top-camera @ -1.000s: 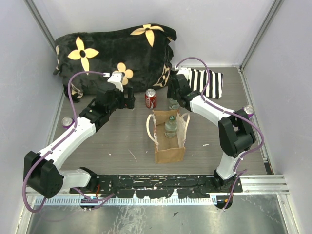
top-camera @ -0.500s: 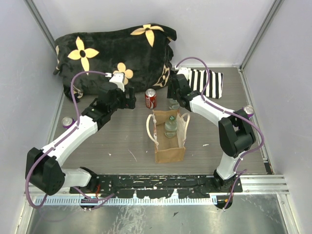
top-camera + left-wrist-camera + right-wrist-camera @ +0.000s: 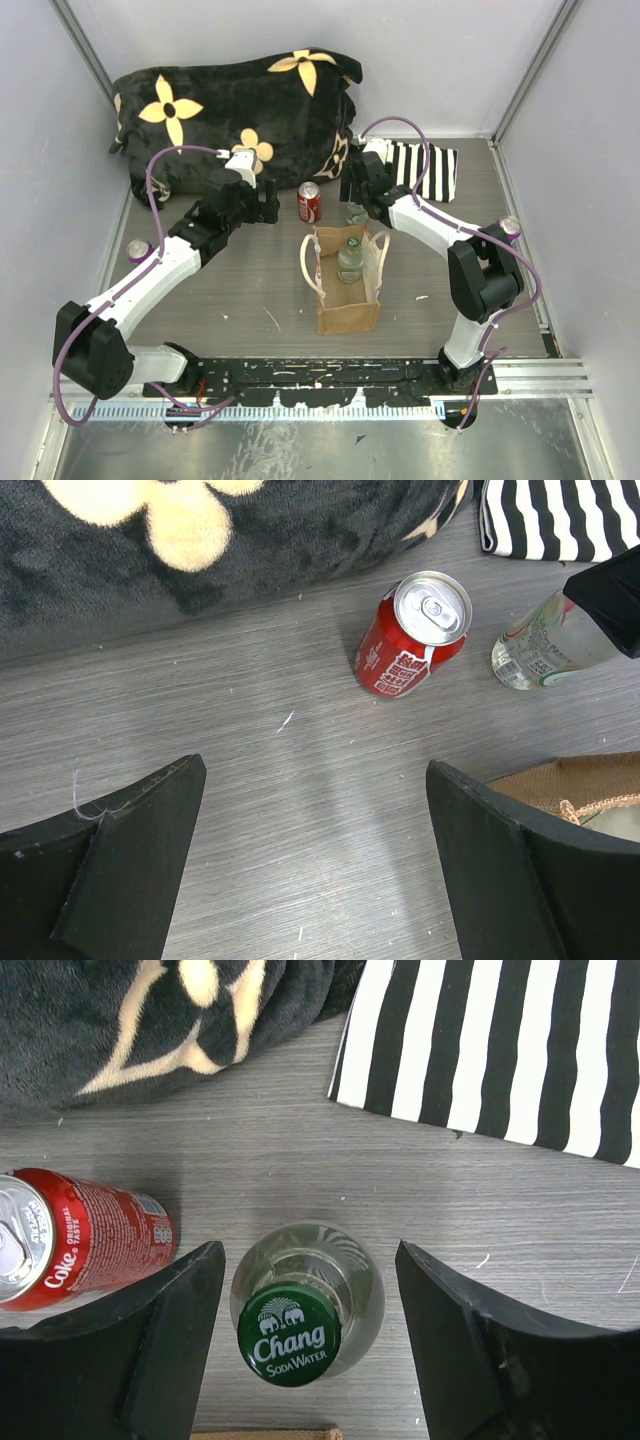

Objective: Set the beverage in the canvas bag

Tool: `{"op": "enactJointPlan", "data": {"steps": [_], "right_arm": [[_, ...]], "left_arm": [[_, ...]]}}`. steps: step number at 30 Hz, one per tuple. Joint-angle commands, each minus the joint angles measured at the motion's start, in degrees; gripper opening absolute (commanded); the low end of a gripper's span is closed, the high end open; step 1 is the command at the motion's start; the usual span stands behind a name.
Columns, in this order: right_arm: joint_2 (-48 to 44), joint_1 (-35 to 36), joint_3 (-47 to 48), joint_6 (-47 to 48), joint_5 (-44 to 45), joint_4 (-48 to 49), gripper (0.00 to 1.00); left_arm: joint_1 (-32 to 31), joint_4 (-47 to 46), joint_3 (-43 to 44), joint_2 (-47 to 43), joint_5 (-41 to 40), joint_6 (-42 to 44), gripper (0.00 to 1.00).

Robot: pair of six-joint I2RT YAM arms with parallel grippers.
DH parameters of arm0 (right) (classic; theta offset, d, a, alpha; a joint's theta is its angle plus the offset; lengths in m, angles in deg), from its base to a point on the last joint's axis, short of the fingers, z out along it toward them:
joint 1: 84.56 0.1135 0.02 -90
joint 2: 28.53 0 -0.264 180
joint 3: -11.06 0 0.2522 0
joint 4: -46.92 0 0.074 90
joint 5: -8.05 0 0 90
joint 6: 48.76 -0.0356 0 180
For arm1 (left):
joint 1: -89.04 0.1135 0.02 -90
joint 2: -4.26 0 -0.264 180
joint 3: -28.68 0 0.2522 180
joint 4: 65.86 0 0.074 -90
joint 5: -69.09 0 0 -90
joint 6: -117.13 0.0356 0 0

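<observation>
**A:** Which way does the drink lie from you?

**B:** Nearest my bases the canvas bag (image 3: 348,312) stands with its mouth open and one bottle (image 3: 349,258) upright inside. Just past its far rim stands the soda-water bottle (image 3: 305,1305), long axis vertical, cap facing up. My right gripper (image 3: 308,1265) is around its upper part, fingers spread wide to either side, gripping nothing and not touching it.

**A:** And your left?

**B:** My left gripper (image 3: 315,775) is also spread wide and empty. The Coke can (image 3: 412,632) stands ahead of it and to its right, beside the bottle. The right arm is clearly nearer, so I judge it should close, lift, then draw back toward me over the bag. Farther off lie the striped cloth (image 3: 500,1050) and the flowered blanket (image 3: 230,110).
</observation>
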Motion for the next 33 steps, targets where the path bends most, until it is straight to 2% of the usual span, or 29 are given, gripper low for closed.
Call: {"op": "enactJointPlan", "data": {"steps": [1,6,9,17,33], "right_arm": [[-0.29,0.32,3.56,0.38,1.68,2.00,0.73],[-0.31,0.33,3.47,0.39,2.22,1.92,0.63],[-0.20,0.34,3.20,0.40,1.96,1.76,0.52],[-0.09,0.34,2.87,-0.30,2.15,0.86,0.02],[-5.47,1.14,7.55,-1.34,2.84,-1.15,0.01]], "left_arm": [[0.28,-1.81,-0.21,0.24,0.53,-0.28,0.99],[0.24,-1.96,-0.19,0.38,0.54,-0.55,0.99],[0.29,-1.98,-0.29,0.36,0.54,-0.55,0.99],[0.30,-2.16,-0.85,0.11,0.55,-0.80,0.99],[0.30,-2.07,-2.14,-1.32,0.29,-1.16,0.99]]}}
